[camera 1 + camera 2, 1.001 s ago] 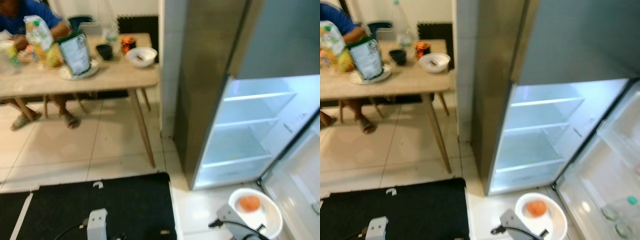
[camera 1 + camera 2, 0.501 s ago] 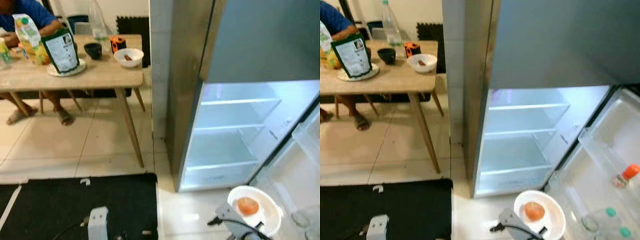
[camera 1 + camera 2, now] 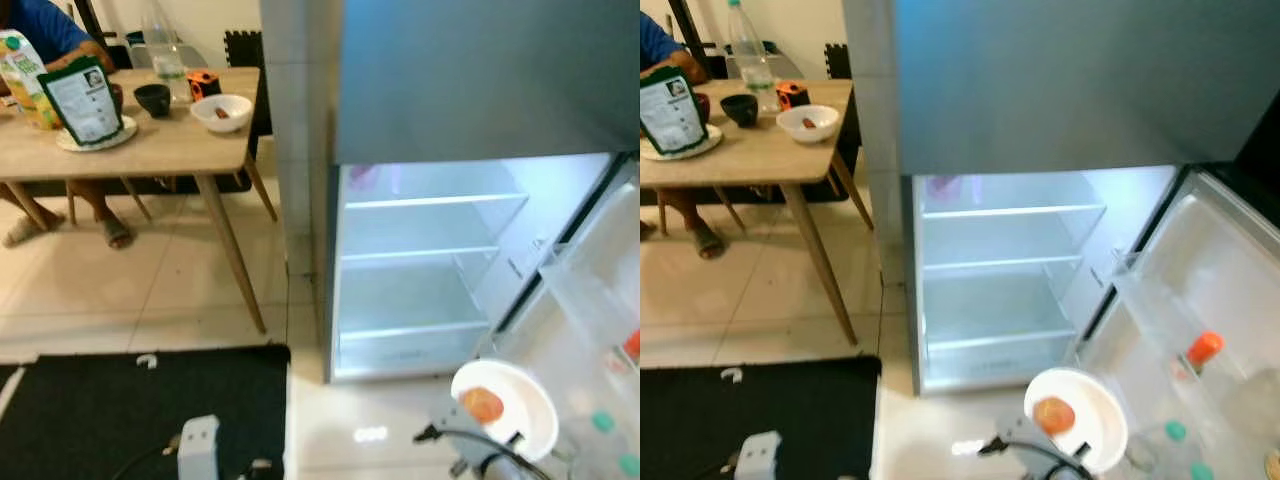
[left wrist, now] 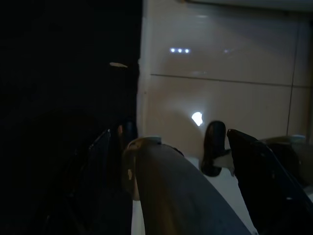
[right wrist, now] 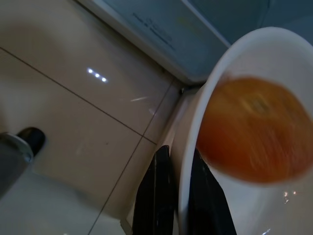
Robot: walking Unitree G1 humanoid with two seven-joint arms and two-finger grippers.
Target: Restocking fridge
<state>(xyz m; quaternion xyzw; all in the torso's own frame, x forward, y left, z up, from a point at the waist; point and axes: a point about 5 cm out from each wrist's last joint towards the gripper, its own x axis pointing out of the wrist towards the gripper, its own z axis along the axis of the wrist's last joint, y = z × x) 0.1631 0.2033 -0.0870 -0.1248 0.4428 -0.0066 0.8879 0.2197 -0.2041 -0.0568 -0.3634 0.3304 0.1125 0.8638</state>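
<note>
- Fridge (image 3: pixel 1040 90), upper centre to right of frame: lower compartment open and lit, glass shelves (image 3: pixel 1012 211) bare but for a pink item on the top one; door (image 3: pixel 1200 330) swung out at right, bottles in its racks, one with an orange cap (image 3: pixel 1205 347).
- White bowl (image 3: pixel 1095 425), lower right of frame, on the floor side of the fridge opening: holds one orange fruit (image 3: pixel 1053 414).
- Right gripper (image 5: pixel 177 196): fingers clamped on the bowl's rim, one either side of the wall.
- Left gripper (image 4: pixel 171 166): hangs low over dark mat (image 3: pixel 120 410) and tile; fingers spread apart, holding nothing.
- Tabletop (image 3: pixel 150 145), upper left of frame: small white bowl (image 3: pixel 222 112), dark cup (image 3: pixel 152 98), bottle, green pouch (image 3: pixel 85 100) on a plate; a person seated behind.
</note>
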